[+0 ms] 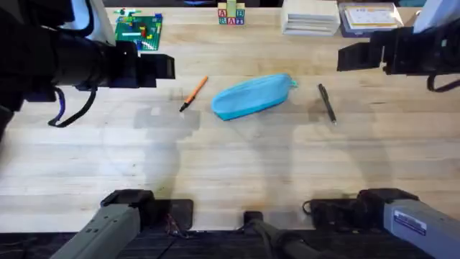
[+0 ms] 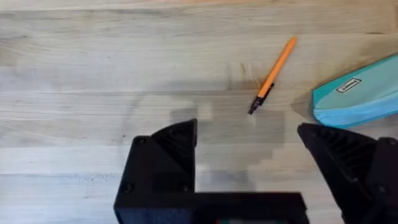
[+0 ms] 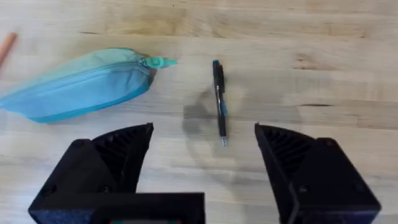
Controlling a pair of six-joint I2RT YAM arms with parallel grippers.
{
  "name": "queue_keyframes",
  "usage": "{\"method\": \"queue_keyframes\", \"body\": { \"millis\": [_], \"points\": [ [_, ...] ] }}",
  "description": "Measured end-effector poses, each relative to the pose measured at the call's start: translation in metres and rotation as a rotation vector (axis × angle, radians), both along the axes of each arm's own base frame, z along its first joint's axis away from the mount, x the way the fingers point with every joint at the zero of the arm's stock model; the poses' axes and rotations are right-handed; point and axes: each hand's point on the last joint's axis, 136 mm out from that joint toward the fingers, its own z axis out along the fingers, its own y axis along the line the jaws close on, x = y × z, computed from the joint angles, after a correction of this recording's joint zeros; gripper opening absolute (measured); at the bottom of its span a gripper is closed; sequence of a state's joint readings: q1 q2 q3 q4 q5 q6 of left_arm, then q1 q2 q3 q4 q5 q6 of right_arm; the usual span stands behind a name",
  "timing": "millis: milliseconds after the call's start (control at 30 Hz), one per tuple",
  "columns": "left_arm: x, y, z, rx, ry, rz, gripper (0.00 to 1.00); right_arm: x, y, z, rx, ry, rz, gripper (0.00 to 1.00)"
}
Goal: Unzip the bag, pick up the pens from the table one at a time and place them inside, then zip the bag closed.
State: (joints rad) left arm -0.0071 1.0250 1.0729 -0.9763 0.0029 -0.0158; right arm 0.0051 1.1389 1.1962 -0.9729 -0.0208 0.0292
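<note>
The light-blue bag (image 1: 251,96) lies zipped in the middle of the table (image 1: 230,165), its teal pull (image 3: 163,61) at its right end. An orange pen (image 1: 194,93) with a dark tip rests just left of the bag, also seen as the orange pen (image 2: 273,73). A black pen (image 1: 328,103) lies to the bag's right, seen too as the black pen (image 3: 219,101). My left gripper (image 2: 249,134) hovers open above the table left of the orange pen, holding nothing. My right gripper (image 3: 204,134) hangs open high over the black pen, empty.
A green brick plate (image 1: 139,30) with small bricks sits at the back left. Letter blocks (image 1: 231,14) stand at the back centre, and a white box (image 1: 310,17) and a flat package (image 1: 370,16) at the back right.
</note>
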Motion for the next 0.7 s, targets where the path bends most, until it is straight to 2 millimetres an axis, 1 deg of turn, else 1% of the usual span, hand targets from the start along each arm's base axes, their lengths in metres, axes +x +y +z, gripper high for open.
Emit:
{"method": "queue_keyframes", "body": {
  "millis": [700],
  "points": [
    [-0.0019, 0.0, -0.0018, 0.0, 0.012, 0.0, 0.993, 0.0, 0.0003, 0.0001, 0.001, 0.0, 0.001, 0.998]
  ]
}}
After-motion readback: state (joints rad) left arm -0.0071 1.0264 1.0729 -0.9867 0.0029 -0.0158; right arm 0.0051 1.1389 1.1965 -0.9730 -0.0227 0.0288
